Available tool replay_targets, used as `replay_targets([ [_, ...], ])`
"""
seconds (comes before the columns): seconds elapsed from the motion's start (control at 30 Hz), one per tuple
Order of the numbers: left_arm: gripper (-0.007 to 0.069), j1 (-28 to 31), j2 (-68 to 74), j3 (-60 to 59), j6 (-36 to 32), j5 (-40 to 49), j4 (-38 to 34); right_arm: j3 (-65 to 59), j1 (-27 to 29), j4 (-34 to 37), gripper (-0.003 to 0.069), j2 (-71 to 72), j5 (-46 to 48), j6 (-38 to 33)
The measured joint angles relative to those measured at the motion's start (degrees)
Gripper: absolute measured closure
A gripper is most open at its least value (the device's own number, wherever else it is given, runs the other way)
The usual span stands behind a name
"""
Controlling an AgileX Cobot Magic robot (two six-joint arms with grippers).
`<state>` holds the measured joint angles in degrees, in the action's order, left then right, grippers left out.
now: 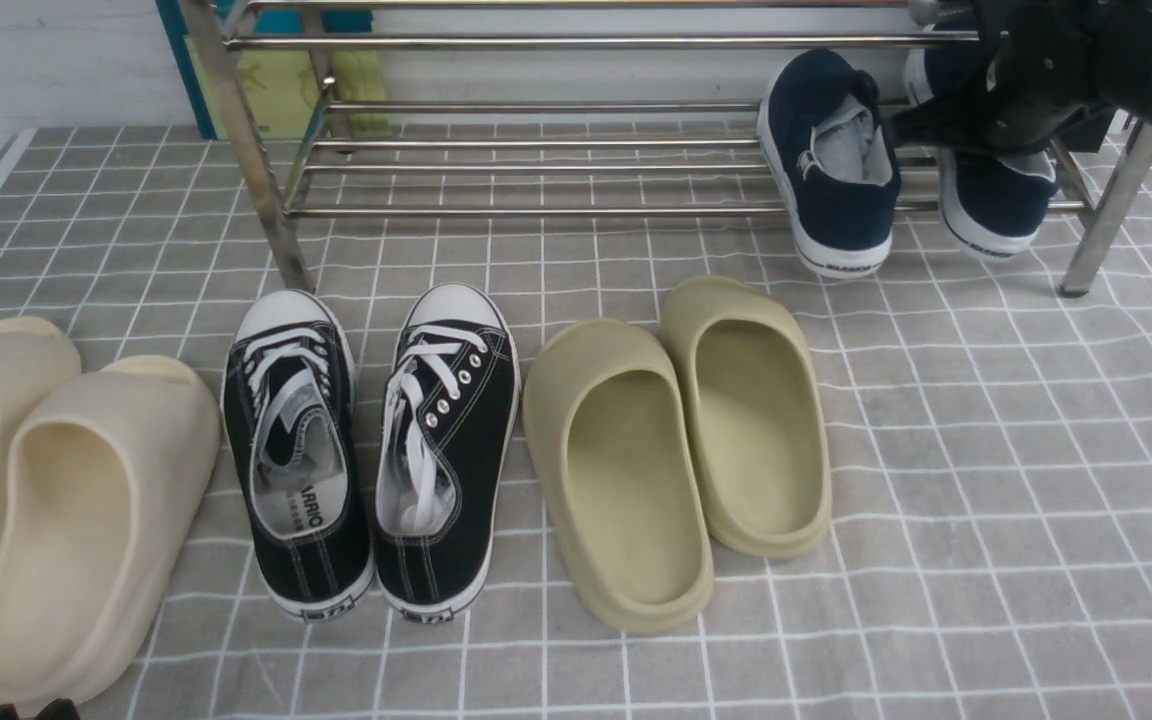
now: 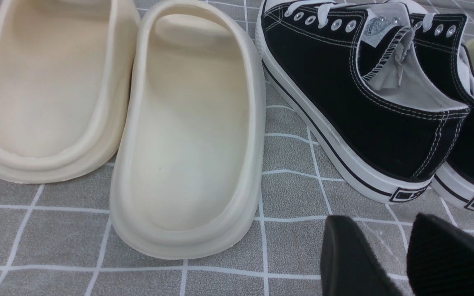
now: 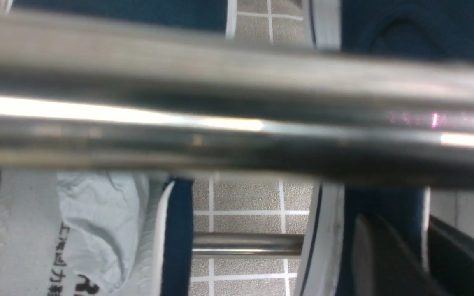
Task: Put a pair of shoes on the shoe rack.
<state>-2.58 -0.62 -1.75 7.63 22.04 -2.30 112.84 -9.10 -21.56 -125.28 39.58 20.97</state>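
Observation:
The two navy slip-on shoes rest on the lower bars of the silver shoe rack [image 1: 536, 210] at its right end, heels toward me. The left shoe [image 1: 836, 170] sits free; its pale lining shows in the right wrist view [image 3: 76, 230]. My right gripper [image 1: 921, 128] reaches under the top bars to the right shoe [image 1: 996, 200]. In the right wrist view that gripper [image 3: 399, 220] is opening around the shoe's navy side wall [image 3: 381, 201], with one finger on each side. My left gripper [image 2: 381, 220] is open and empty, low over the floor by the black sneakers.
Black lace-up sneakers [image 1: 371, 450], olive slides [image 1: 676, 440] and cream slides [image 1: 36, 500] stand in a row on the grey checked cloth. A thick rack bar [image 3: 237, 119] crosses close to the right wrist camera. The rack's right leg [image 1: 1101, 220] stands beside the right shoe.

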Motion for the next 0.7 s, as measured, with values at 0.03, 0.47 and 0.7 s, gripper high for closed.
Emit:
replay_targets([
  [0.03,0.0386,0.0,0.0,0.0,0.0,0.0,0.0,0.0,0.0,0.09,0.044,-0.01,0.0,0.0],
  [0.47,0.0386,0.0,0.0,0.0,0.0,0.0,0.0,-0.39,0.4,14.36,0.0165,9.97,8.79,-11.79],
  [0.7,0.0386,0.0,0.0,0.0,0.0,0.0,0.0,-12.86,0.4,16.13,0.0382,28.28,3.7,-12.32],
])
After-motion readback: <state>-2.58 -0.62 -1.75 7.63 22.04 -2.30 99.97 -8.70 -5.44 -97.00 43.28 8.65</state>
